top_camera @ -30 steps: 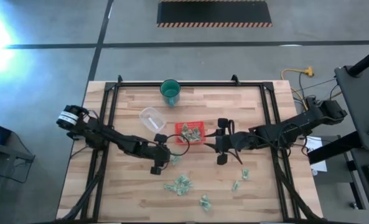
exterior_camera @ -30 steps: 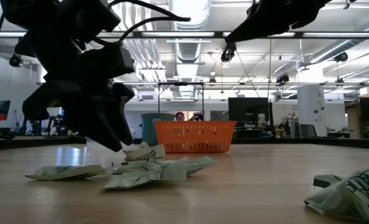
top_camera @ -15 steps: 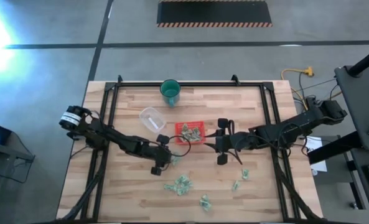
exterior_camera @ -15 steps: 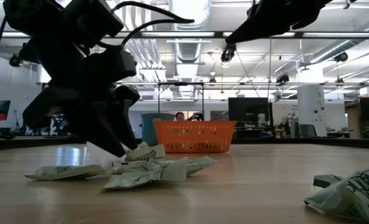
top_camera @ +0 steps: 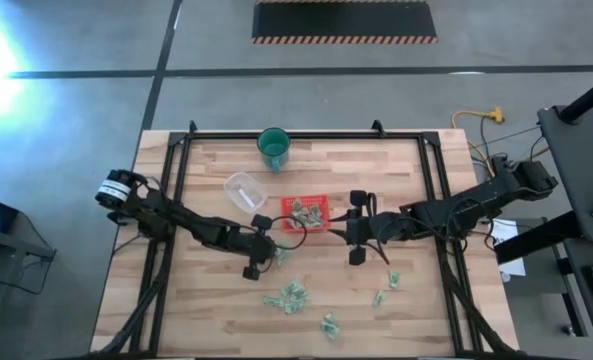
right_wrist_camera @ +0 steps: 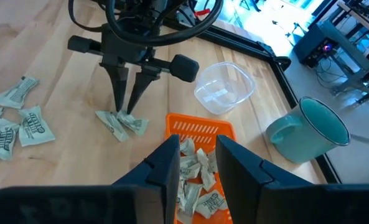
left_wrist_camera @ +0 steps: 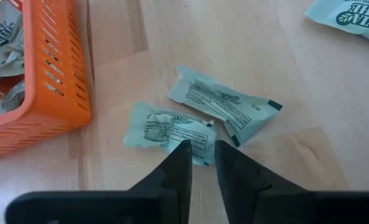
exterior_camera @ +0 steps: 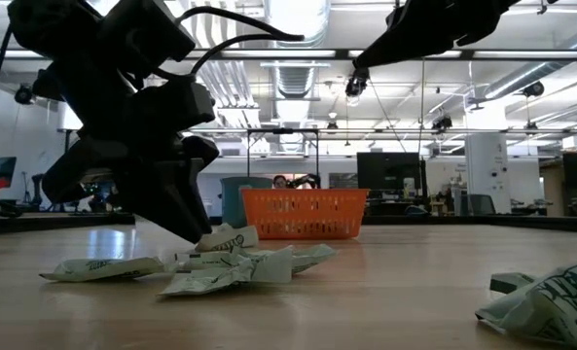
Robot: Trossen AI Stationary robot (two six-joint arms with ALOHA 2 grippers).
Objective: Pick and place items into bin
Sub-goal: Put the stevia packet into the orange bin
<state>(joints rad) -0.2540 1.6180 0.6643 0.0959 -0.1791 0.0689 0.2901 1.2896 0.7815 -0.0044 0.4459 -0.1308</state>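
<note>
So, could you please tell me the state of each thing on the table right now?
Red tray: upright, partly filled with packets.
Clear container: upright, empty.
Green cup: upright.
Loose packets: lying flat on the table, outside the tray.
Left gripper: down at two packets beside the tray.
Right gripper: open, over the tray.

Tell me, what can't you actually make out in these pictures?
- Left gripper: its fingertips sit at a wrapper, but whether they pinch it is unclear.
- Wrappers in the red tray: from above, too small to count.
- Right gripper: in the low view, cut off by the top edge.
- Wrapper at the low view's right: cut off by the edge.
</note>
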